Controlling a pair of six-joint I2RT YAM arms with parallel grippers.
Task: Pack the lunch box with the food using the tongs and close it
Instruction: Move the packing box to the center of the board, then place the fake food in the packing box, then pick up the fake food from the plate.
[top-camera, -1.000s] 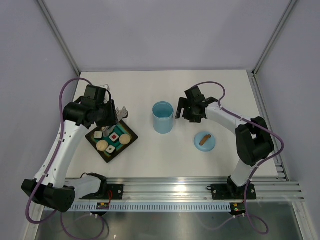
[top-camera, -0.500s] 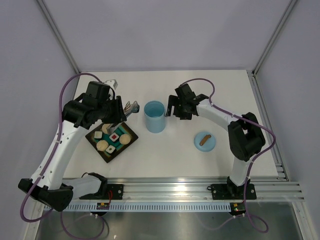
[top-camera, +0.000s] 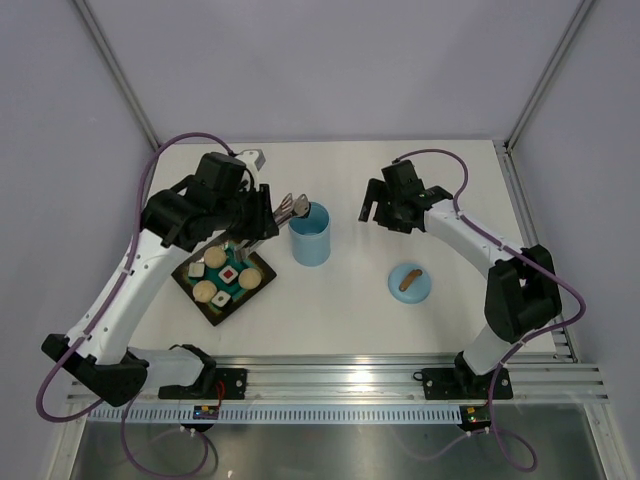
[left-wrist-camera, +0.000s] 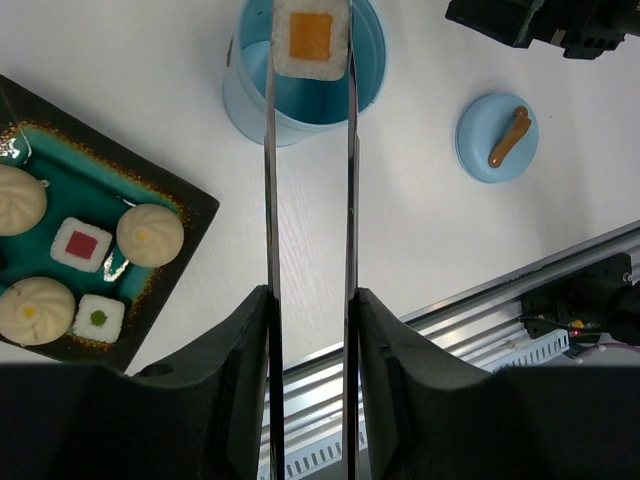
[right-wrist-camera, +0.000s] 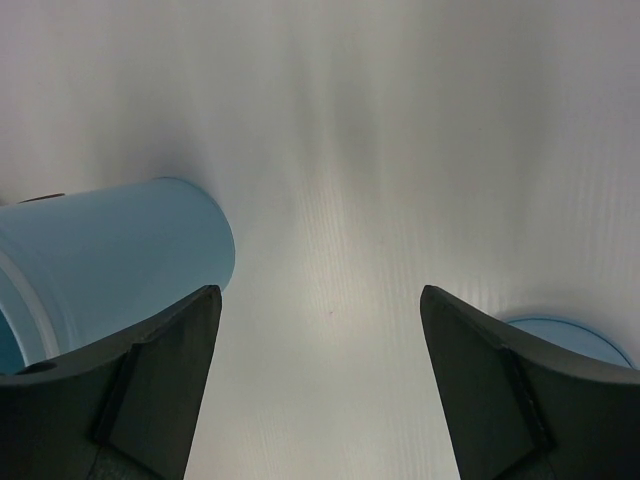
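tongs (left-wrist-camera: 270, 200): shiny metal | lunch box (left-wrist-camera: 250, 110): smooth matt plastic | tray (left-wrist-camera: 187, 197): glossy glaze | table (left-wrist-camera: 450, 250): matt white

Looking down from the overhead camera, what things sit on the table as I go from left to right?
dark tray holding the food → blue lunch box → round blue lid with a brown handle.

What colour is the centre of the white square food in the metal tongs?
Orange; the white square food shows best in left wrist view.
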